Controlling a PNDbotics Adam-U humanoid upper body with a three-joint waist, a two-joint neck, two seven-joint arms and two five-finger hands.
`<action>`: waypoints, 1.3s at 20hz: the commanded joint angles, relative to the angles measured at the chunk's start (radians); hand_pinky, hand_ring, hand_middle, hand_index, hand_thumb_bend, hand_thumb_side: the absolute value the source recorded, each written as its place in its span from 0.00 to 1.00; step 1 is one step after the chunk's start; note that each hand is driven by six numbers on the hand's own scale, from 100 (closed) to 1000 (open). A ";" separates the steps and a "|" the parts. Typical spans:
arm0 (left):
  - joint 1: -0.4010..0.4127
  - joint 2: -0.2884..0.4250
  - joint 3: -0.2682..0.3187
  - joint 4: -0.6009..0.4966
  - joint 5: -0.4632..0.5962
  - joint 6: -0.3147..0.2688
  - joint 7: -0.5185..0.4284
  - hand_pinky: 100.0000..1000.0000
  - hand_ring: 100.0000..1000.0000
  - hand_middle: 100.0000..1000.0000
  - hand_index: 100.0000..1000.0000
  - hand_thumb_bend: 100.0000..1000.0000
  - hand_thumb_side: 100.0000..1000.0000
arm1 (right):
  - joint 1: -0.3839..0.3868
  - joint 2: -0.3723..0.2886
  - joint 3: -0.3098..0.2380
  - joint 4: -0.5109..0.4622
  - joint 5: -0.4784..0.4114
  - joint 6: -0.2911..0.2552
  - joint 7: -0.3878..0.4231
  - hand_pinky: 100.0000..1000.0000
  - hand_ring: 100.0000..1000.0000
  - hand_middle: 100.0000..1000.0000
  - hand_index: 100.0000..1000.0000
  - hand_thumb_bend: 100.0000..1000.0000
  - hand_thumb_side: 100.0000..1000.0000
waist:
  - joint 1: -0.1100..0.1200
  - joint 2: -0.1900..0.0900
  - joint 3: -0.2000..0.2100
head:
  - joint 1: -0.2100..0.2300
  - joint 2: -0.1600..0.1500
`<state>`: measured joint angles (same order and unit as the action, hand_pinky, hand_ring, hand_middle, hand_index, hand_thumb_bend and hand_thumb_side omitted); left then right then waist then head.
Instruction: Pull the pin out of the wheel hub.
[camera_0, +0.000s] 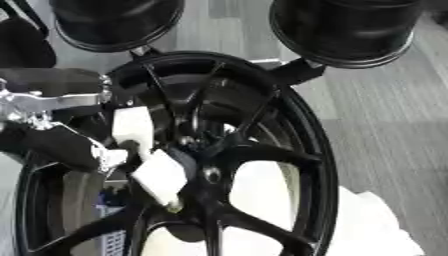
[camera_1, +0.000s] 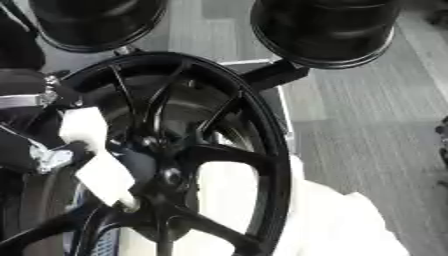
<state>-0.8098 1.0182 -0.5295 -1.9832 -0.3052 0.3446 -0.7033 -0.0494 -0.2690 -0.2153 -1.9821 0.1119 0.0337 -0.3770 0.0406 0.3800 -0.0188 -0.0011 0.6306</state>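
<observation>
A black spoked wheel (camera_0: 254, 150) is seen lying flat, filling most of both views, its hub (camera_0: 208, 172) low and centre in the left eye view. The wheel is held by a dark bracket (camera_0: 297, 71) at its upper rim. Two black cylinders (camera_0: 346, 27) are seen above, at the top edge, one on each side.

The left hand (camera_0: 144, 150) is brought in from the left edge, black with silver joints, its fingers capped in white. The white fingertips (camera_0: 160, 176) are curled in against the spokes just left of the hub. A small pale piece (camera_0: 175, 205) is seen at the tip of the lower finger; whether it is the pin cannot be told, nor whether it is pinched.

White material (camera_1: 341, 225) lies beneath the wheel at the lower right. Grey striped flooring (camera_0: 385, 110) is seen to the right.

The right hand is not seen.
</observation>
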 joint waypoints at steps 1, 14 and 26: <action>-0.016 0.013 0.012 -0.004 0.003 0.017 0.015 0.75 0.61 0.36 0.81 0.00 0.42 | -0.003 -0.011 -0.004 -0.018 -0.010 0.001 -0.003 0.75 0.54 0.48 0.67 0.00 0.51 | -0.003 -0.019 0.001 | 0.002 -0.015; 0.001 0.018 0.048 -0.014 0.074 0.050 0.131 0.58 0.40 0.10 0.44 0.00 0.13 | -0.002 -0.008 -0.006 -0.018 -0.018 0.005 -0.008 0.75 0.54 0.48 0.67 0.00 0.52 | -0.004 -0.019 0.002 | -0.003 -0.015; 0.000 -0.006 0.162 0.005 0.177 0.073 0.329 0.52 0.30 0.00 0.32 0.00 0.17 | 0.002 -0.003 -0.009 -0.018 -0.020 0.008 -0.013 0.75 0.55 0.49 0.67 0.00 0.52 | -0.009 -0.021 0.008 | -0.011 -0.021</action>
<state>-0.7972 0.9959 -0.4089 -1.9767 -0.1384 0.4198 -0.3978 -0.0441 -0.2598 -0.2157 -1.9821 0.0941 0.0437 -0.3878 0.0345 0.3797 -0.0113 -0.0078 0.6223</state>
